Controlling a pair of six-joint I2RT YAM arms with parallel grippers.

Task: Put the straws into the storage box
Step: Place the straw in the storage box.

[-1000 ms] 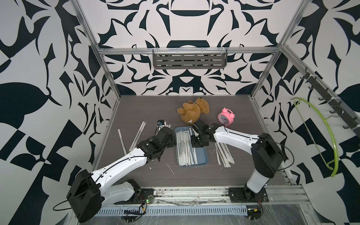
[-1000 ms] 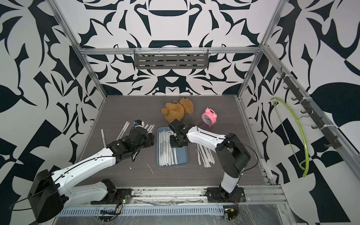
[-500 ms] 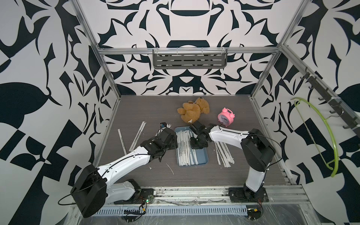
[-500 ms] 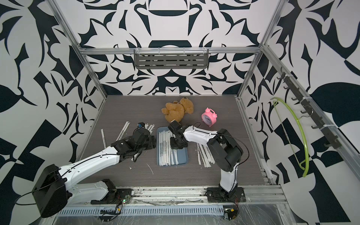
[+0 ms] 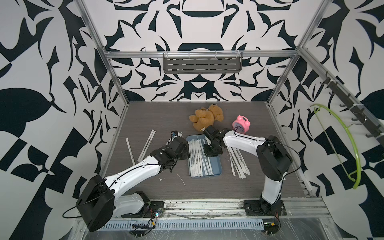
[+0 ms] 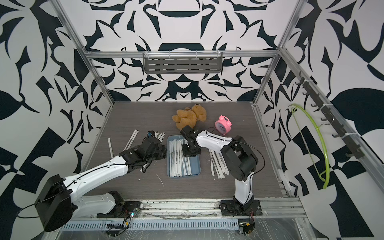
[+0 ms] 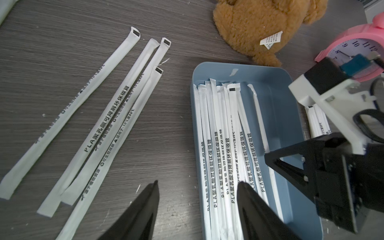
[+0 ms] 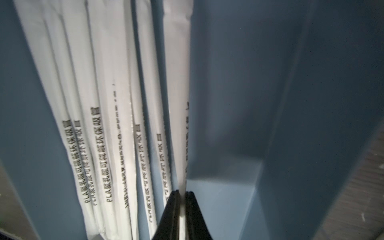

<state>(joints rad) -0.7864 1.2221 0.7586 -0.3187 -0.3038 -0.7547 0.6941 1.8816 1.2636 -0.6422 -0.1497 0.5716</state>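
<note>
The storage box (image 5: pixel 216 164) (image 6: pixel 195 166) is a shallow blue-grey tray at mid table, with several white printed straws (image 5: pixel 197 158) (image 7: pixel 224 135) lying lengthwise in its left half. My right gripper (image 8: pixel 182 192) (image 5: pixel 212 152) is low inside the box, shut on one straw (image 8: pixel 176 104) that stands on edge beside the others. My left gripper (image 7: pixel 198 182) (image 5: pixel 185 149) is open and holds nothing. It hovers across the box's left rim (image 7: pixel 194 124). Loose straws (image 5: pixel 148 143) (image 7: pixel 116 116) lie on the table to the left. A pile of straws (image 5: pixel 239 162) (image 6: pixel 218 164) lies to the right.
A brown teddy bear (image 5: pixel 206 118) and a pink alarm clock (image 5: pixel 240 124) sit just behind the box. Small white scraps (image 5: pixel 181 179) lie in front of it. A grey slotted shelf (image 5: pixel 202 65) hangs on the back wall, and a green hanger (image 5: pixel 340 141) on the right wall.
My left gripper has stayed at the box's left rim. The right arm's elbow swung left while its gripper stayed shut over the box.
</note>
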